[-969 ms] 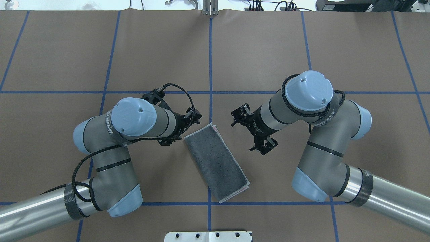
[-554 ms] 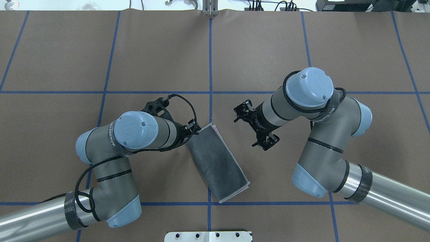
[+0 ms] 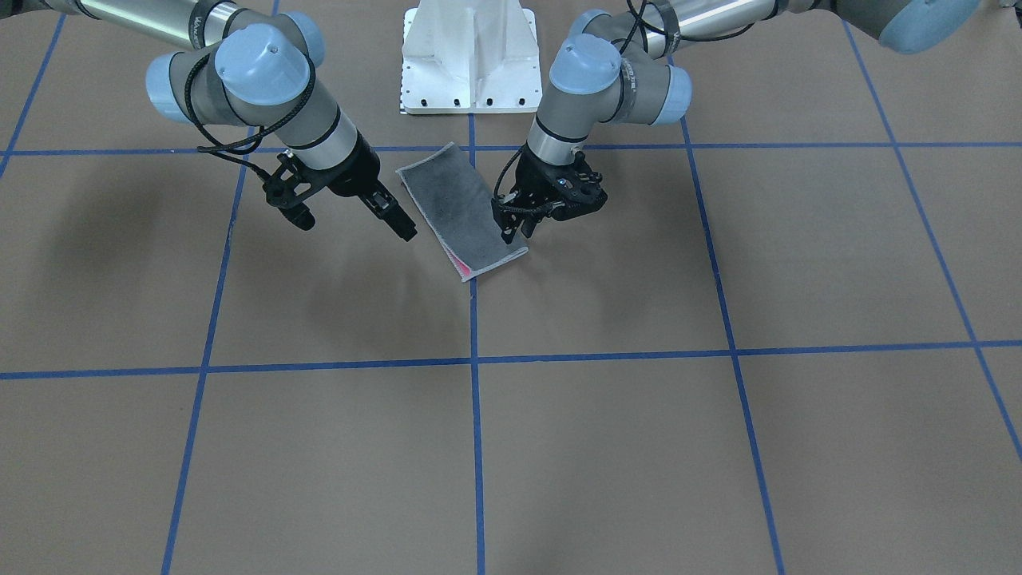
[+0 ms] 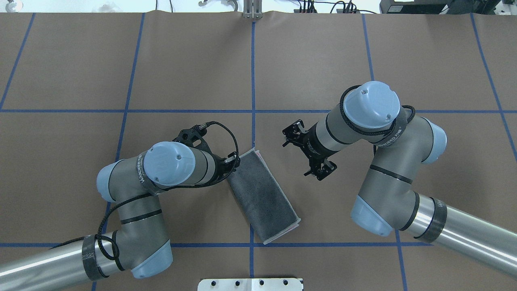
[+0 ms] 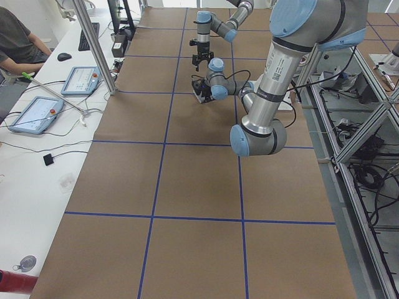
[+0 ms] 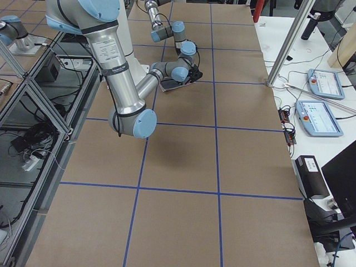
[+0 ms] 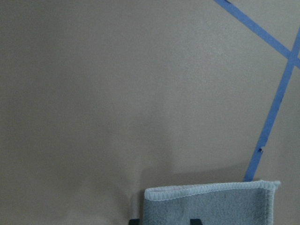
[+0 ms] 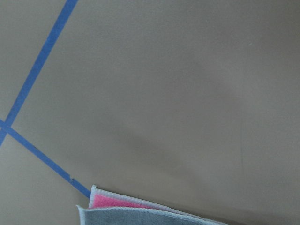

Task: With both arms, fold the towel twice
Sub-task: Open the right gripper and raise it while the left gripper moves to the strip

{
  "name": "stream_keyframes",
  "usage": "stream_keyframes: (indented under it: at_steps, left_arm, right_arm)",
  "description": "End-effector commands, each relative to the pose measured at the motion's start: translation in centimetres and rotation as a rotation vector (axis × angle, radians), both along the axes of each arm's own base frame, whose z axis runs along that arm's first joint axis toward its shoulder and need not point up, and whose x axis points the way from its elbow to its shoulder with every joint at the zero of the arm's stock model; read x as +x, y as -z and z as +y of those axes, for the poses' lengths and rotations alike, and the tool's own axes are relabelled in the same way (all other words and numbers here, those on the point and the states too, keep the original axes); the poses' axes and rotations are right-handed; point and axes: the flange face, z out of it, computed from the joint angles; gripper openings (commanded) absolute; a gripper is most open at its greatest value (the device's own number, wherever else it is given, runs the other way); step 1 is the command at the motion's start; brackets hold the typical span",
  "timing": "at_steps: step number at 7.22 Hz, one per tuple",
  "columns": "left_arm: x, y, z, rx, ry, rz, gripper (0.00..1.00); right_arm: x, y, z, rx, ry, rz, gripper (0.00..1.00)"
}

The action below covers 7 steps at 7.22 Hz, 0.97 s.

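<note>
I count one towel [image 4: 262, 196], folded, on the counter [image 4: 323, 60]; left gripper [image 3: 516, 231] at its far corner and right gripper [image 3: 355, 226], both released.

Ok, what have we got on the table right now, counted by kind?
Towel: 1
Robot arms: 2, left arm and right arm
White pedestal: 1
Total: 4

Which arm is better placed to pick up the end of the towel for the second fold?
Left. The left gripper is down at the far corner of the towel, jaws open on either side of its edge. The right gripper hangs off to the side, not touching it.
</note>
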Motion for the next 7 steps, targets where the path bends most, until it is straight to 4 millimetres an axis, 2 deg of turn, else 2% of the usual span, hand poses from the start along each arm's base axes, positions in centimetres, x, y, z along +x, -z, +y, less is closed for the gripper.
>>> stream_keyframes:
  at_steps: [1, 4, 5, 6, 7]
  left_arm:
    - [0.14, -0.2, 0.0, -0.002, -0.001, -0.004, 0.42]
    - [0.32, -0.51, -0.19, 0.017, -0.012, -0.017, 0.34]
    - [0.38, -0.51, -0.1, 0.017, -0.014, -0.017, 0.23]
    - [0.32, -0.51, -0.19, 0.017, -0.012, -0.017, 0.05]
    - [0.3, -0.34, -0.18, 0.02, -0.013, -0.015, 0.0]
  right_arm:
    - [0.01, -0.07, -0.03, 0.0, 0.0, 0.001, 1.0]
    - [0.04, -0.28, -0.02, -0.003, 0.0, 0.005, 1.0]
    - [0.04, -0.28, -0.02, -0.003, 0.0, 0.005, 1.0]
    - [0.09, -0.3, -0.09, -0.004, -0.002, 0.006, 1.0]
    - [0.16, -0.3, -0.17, -0.004, -0.004, 0.006, 1.0]
